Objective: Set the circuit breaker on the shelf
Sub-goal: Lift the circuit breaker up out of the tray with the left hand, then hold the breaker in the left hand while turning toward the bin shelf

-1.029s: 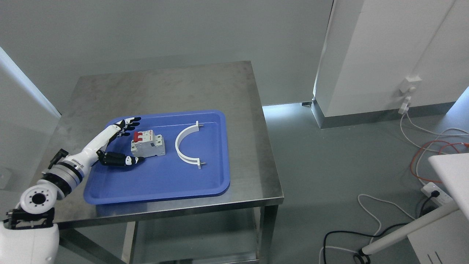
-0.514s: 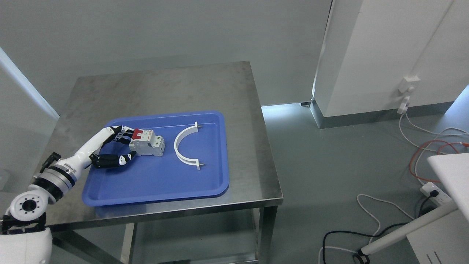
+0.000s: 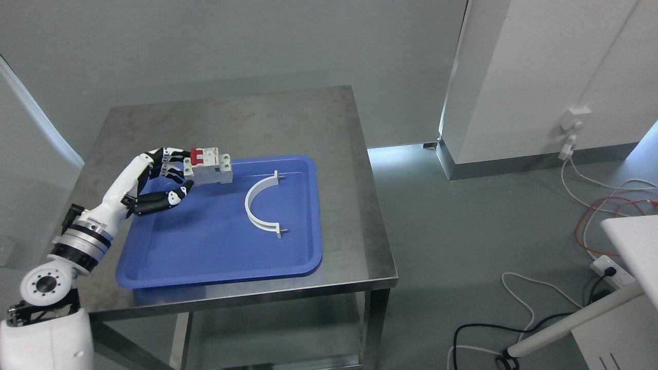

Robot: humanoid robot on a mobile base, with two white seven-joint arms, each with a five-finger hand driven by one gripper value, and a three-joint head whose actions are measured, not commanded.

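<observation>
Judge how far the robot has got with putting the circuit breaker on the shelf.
Done: the left hand has closed on the circuit breaker, which appears raised above the blue tray. In hand: carrying it, with the white curved bracket left lying in the tray. Left: the whole placement; no shelf can be picked out for certain in this view, so that step has not begun.

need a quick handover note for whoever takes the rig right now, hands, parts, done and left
Left hand: shut on the circuit breaker, held above the far left part of the blue tray.
Right hand: not in view.
White curved bracket lies in the tray, untouched.
The tray sits on the steel table.
Done: breaker grasped and off the tray.
Left: carry it to the shelf and set it down; no target shelf is clearly in view.
</observation>
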